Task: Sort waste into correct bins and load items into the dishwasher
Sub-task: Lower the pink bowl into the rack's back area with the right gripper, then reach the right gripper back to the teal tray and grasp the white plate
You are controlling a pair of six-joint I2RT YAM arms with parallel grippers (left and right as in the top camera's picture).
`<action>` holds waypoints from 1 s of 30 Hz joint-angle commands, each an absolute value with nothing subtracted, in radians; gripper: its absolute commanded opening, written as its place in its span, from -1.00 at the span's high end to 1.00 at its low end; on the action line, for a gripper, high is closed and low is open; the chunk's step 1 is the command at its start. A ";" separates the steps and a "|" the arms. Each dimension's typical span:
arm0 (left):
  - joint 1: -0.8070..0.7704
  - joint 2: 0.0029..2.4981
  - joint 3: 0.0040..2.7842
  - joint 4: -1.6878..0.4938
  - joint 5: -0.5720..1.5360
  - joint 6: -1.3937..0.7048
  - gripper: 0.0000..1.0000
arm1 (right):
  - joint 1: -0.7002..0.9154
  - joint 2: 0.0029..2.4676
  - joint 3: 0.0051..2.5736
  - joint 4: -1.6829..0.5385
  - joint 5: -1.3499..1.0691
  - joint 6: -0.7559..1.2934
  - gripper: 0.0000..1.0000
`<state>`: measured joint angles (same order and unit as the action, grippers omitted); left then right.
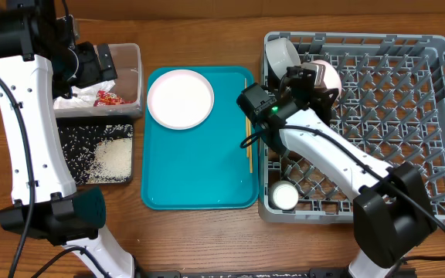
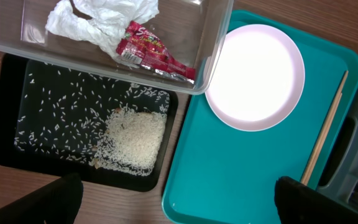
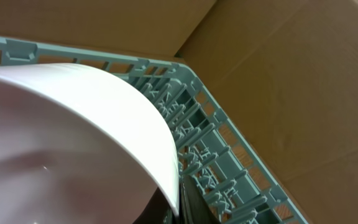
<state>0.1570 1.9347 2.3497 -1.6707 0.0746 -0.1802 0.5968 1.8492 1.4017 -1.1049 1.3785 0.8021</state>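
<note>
My right gripper is shut on the rim of a white bowl inside the grey dish rack. The rim sits pinched between the fingers in the right wrist view. A second white bowl stands in the rack's far left corner, and a small white cup in its near left corner. The white plate and the chopsticks lie on the teal tray. My left gripper is open and empty, high over the bins.
The clear tub holds white napkins and the red wrapper. The black tray beside it holds a heap of rice grains. Wooden table surrounds everything; cardboard lies beyond the rack.
</note>
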 commanded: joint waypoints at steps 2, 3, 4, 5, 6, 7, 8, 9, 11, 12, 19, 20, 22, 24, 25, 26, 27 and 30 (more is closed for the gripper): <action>0.157 1.930 2.357 -1.668 0.078 -0.169 -1.00 | 0.618 1.881 1.391 -1.057 1.379 0.751 0.92; 0.157 1.930 2.357 -1.668 0.078 -0.169 -1.00 | 0.623 1.888 1.389 -1.050 1.378 0.751 0.92; 0.157 1.930 2.357 -1.668 0.078 -0.169 -1.00 | 0.628 1.894 1.386 -1.047 1.379 0.751 0.92; 0.157 1.930 2.357 -1.668 0.078 -0.169 -1.00 | 0.630 1.903 1.385 -1.044 1.378 0.751 0.92; 0.157 1.930 2.357 -1.668 0.078 -0.169 -1.00 | 0.632 1.911 1.383 -1.044 1.374 0.751 0.92; 0.157 1.930 2.357 -1.668 0.078 -0.169 -1.00 | 0.633 1.921 1.381 -1.045 1.366 0.751 0.92; 0.157 1.930 2.357 -1.668 0.078 -0.169 -1.00 | 0.635 1.930 1.380 -1.048 1.351 0.751 0.92; 0.157 1.930 2.357 -1.668 0.078 -0.169 -1.00 | 0.636 1.940 1.380 -1.054 1.335 0.751 0.92; 0.157 1.930 2.357 -1.668 0.078 -0.169 -1.00 | 0.645 1.944 1.380 -1.071 1.313 0.757 0.92; 0.157 1.930 2.357 -1.668 0.078 -0.169 -1.00 | 0.653 1.944 1.380 -1.073 1.309 0.759 0.92; 0.157 1.930 2.357 -1.668 0.078 -0.169 -1.00 | 0.725 1.943 1.380 -1.129 1.266 0.755 0.85; 0.157 1.930 2.357 -1.668 0.078 -0.169 -1.00 | 0.736 1.943 1.380 -1.146 1.240 0.755 0.63; 0.157 1.930 2.357 -1.668 0.078 -0.169 -1.00 | 0.751 1.943 1.380 -1.167 1.213 0.755 0.34; 0.157 1.930 2.357 -1.668 0.078 -0.169 -1.00 | 0.772 1.943 1.381 -1.188 1.184 0.755 0.16; 0.157 1.930 2.357 -1.668 0.078 -0.169 -1.00 | 0.782 1.943 1.381 -1.193 1.175 0.755 0.08; 0.157 1.930 2.357 -1.668 0.078 -0.169 -1.00 | 0.791 1.943 1.382 -1.196 1.168 0.755 -0.01; 0.157 1.930 2.357 -1.668 0.078 -0.169 -1.00 | 0.799 1.943 1.382 -1.200 1.164 0.755 -0.11; 0.157 1.930 2.357 -1.668 0.078 -0.169 -1.00 | 0.816 1.943 1.383 -1.204 1.161 0.755 -0.37</action>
<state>0.1570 1.9347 2.3497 -1.6699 0.0750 -0.1802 0.8051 1.9404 1.3853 -1.2037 1.1824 0.7532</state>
